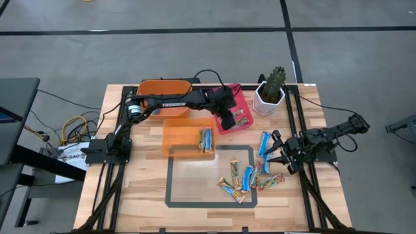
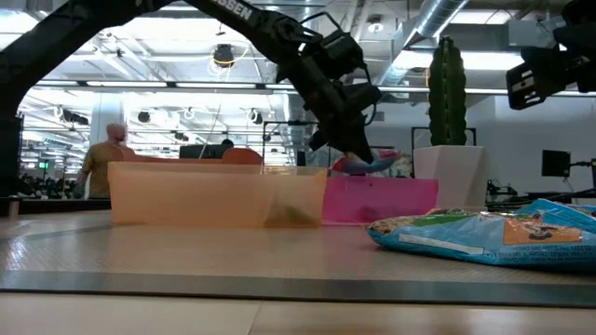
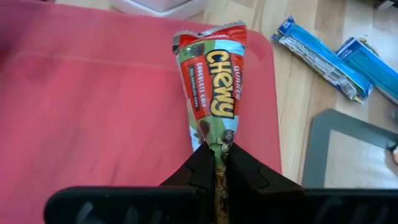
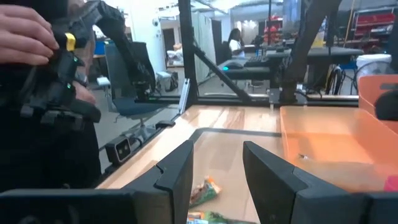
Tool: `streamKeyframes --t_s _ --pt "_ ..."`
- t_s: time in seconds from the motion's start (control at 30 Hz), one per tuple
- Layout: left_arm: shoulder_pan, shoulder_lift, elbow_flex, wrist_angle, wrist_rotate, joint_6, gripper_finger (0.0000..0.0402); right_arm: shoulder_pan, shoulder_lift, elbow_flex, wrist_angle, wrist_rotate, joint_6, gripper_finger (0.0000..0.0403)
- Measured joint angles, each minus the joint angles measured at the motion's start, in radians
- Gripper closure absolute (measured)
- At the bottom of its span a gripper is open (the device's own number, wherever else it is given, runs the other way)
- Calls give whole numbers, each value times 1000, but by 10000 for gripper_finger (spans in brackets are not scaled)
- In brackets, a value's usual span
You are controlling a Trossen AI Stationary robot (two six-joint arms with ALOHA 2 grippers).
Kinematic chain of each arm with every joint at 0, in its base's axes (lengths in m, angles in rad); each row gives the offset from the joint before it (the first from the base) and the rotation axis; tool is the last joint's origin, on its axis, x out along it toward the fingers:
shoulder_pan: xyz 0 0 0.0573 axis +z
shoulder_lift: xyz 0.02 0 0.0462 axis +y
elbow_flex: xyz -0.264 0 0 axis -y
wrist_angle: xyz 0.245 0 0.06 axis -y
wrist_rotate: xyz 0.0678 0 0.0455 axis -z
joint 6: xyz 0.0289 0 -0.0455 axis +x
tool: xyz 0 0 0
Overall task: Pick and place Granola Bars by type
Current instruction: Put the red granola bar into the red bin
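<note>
My left gripper hangs over the pink bin, shut on a red, green and tan granola bar. In the low view that bar shows just above the pink bin's rim. Two bars lie in the nearer orange bin. More granola bars lie loose on the table: two blue ones and a mixed cluster at the grey taped rectangle's right side. My right gripper waits open at the table's right edge, close to the blue bars. My left gripper pinches the bar near its middle between its two fingers. The fingers slant down from the table's left side and lie across the bar. The bar sticks out on both sides of the fingers, roughly level over the pink bin; whether its far end touches the bin I cannot tell.
A second orange bin stands at the far left under my left arm. A cactus in a white pot stands right of the pink bin. A person's hand with a device shows beyond the table.
</note>
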Motion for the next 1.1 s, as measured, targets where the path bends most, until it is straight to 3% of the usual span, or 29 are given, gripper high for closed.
streamKeyframes --t_s 0.5,0.8,1.1 --pt "6 0 0 1 -4 11 302 0 1 0 5 0 0 270" --pt "5 -11 -1 28 -3 11 301 0 1 0 6 -1 0 269" --pt "-13 -117 -1 39 -2 56 301 0 1 0 6 -1 0 268"
